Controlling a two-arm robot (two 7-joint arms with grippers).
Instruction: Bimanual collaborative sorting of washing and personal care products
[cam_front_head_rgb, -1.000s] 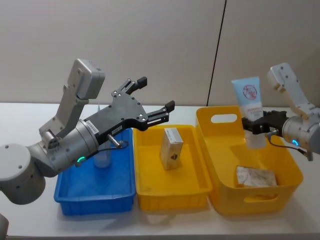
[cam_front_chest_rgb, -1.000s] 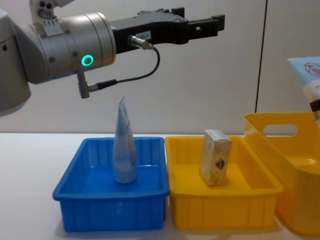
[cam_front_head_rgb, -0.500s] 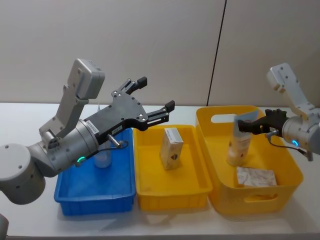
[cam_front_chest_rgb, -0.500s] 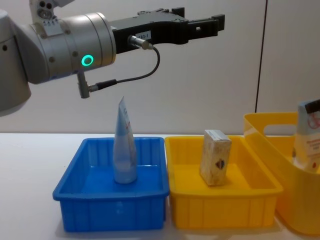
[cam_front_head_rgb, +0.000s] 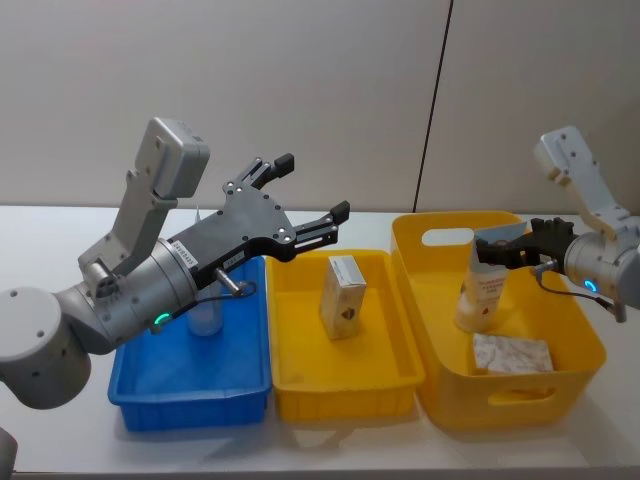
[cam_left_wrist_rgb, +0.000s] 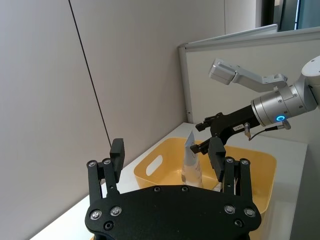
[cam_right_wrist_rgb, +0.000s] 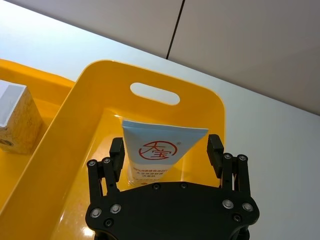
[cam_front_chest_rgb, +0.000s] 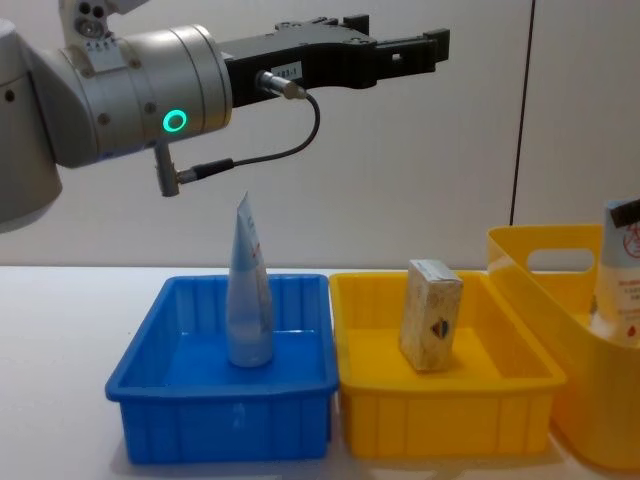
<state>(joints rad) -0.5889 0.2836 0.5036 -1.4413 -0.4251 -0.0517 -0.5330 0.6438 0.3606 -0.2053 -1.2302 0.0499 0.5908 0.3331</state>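
A white and pale-blue tube (cam_front_head_rgb: 482, 290) with red print stands cap down inside the yellow handled basket (cam_front_head_rgb: 500, 400). My right gripper (cam_front_head_rgb: 487, 250) hovers at the tube's crimped top, open, with the tube (cam_right_wrist_rgb: 162, 152) loose between its spread fingers. A cream patterned pack (cam_front_head_rgb: 512, 352) lies flat on the basket floor. A second tube (cam_front_chest_rgb: 247, 290) stands upright in the blue tray (cam_front_chest_rgb: 220, 425). A cream box (cam_front_chest_rgb: 431, 315) with a dark emblem stands in the yellow tray (cam_front_chest_rgb: 440, 425). My left gripper (cam_front_head_rgb: 312, 187) hangs open and empty high above the two trays.
The three containers sit side by side on the white table (cam_front_head_rgb: 60, 230): blue tray left, yellow tray middle, basket right. A grey wall panel stands close behind. My left arm's bulky body (cam_front_chest_rgb: 130, 90) hangs over the blue tray.
The tube that my right gripper held up high a second ago has been let go and now stands down in the basket. The left arm has not moved.
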